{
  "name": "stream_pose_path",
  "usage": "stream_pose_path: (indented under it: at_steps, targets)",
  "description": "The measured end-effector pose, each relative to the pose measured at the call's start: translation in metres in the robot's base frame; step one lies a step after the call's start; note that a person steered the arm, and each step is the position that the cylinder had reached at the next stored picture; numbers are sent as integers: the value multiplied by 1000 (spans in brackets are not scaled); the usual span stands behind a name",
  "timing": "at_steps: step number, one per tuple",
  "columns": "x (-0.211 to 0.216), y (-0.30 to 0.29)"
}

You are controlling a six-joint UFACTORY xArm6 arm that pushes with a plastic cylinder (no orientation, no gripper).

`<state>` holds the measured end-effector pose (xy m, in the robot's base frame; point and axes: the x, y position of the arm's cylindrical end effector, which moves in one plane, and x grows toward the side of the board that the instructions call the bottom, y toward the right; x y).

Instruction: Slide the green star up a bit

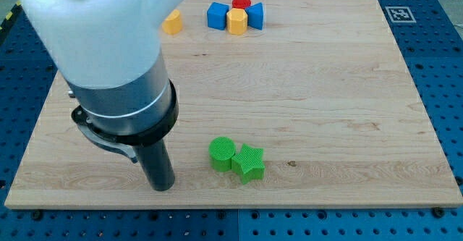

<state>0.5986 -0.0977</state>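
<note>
The green star (249,162) lies near the view's bottom centre of the wooden board (325,103), touching a green cylinder (222,153) on its left. My tip (163,187) rests on the board to the left of both green blocks, a little lower than the cylinder and apart from it. The arm's large white and grey body fills the view's upper left.
At the view's top sit a yellow heart (172,22), partly hidden by the arm, and a cluster of a blue cube (217,15), a yellow hexagon block (236,21), a red cylinder (241,3) and another blue block (255,14). A tag marker (399,14) is at the top right.
</note>
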Motion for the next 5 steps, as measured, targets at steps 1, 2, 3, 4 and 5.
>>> stream_pose_path:
  at_steps: [1, 2, 3, 4, 5]
  targets:
    - [-4, 24]
    - [-5, 75]
    - [-5, 118]
    - [-5, 154]
    - [-5, 148]
